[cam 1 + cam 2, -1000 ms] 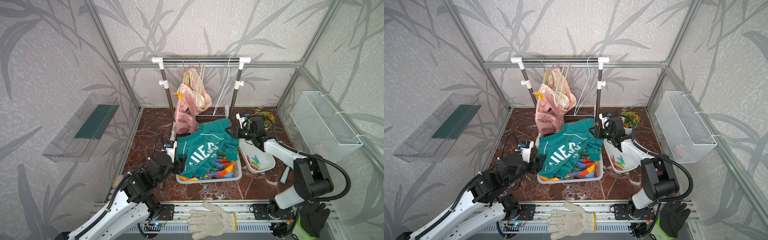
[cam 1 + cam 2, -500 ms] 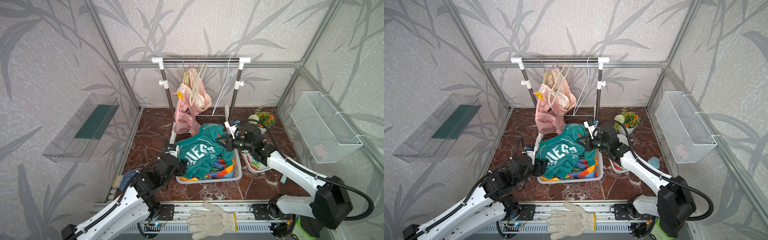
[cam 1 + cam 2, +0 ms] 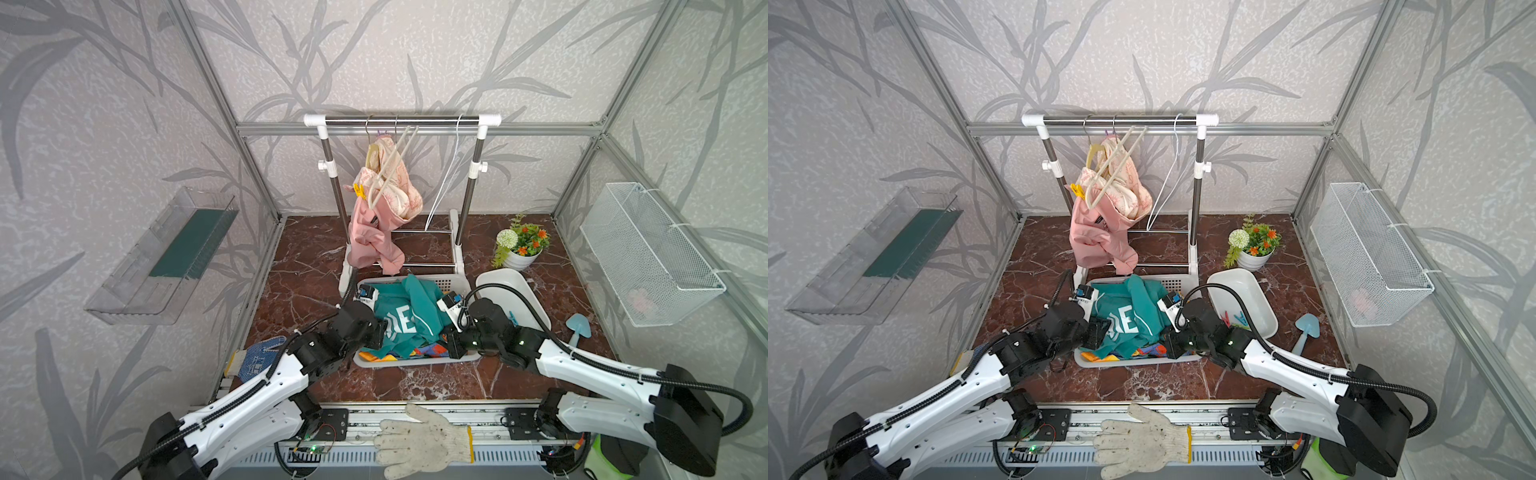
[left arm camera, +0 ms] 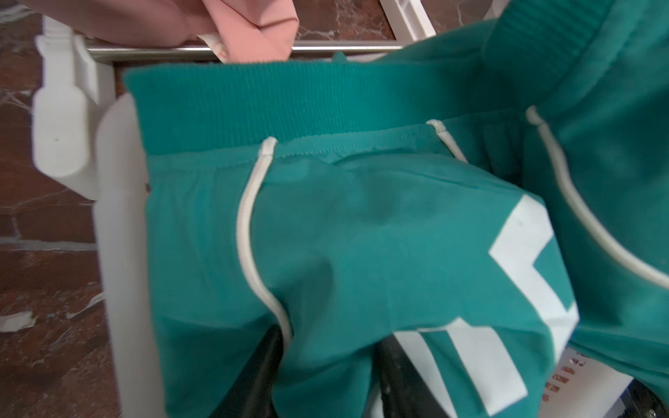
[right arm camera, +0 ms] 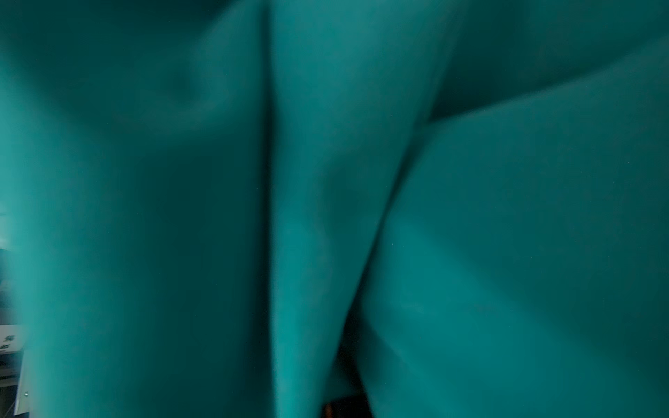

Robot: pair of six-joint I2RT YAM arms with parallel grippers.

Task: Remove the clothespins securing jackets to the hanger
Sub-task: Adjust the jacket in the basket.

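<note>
A teal jacket (image 3: pixel 409 316) (image 3: pixel 1129 316) with white lettering lies bunched in the white basket (image 3: pixel 415 362), on top of a rainbow patchwork jacket (image 3: pixel 415 353). My left gripper (image 3: pixel 380 332) (image 4: pixel 327 372) is at its left edge, with a fold of teal cloth between the part-open black fingers (image 4: pixel 260 369). At the jacket's right edge my right gripper (image 3: pixel 451 347) is shut on teal cloth, which fills the right wrist view and hides the jaws. A pink jacket (image 3: pixel 374 232) hangs from a beige hanger (image 3: pixel 390 170) with a yellow clothespin (image 3: pixel 359 191) on it. Red and blue clothespins (image 3: pixel 1233 319) lie in the white tub (image 3: pixel 1246 286).
The clothes rack (image 3: pixel 399 121) stands behind the basket, with an empty white wire hanger (image 3: pixel 444 183) on it. A flower pot (image 3: pixel 519 249), a blue scoop (image 3: pixel 579 326) and a wire wall basket (image 3: pixel 648 253) are at the right. A white glove (image 3: pixel 419 440) lies on the front rail and a dotted glove (image 3: pixel 257 357) at the front left.
The right gripper shut on the teal jacket and brought it down and forward into the basket. The left gripper moved down at the jacket's left edge and closed partway around the cloth.
</note>
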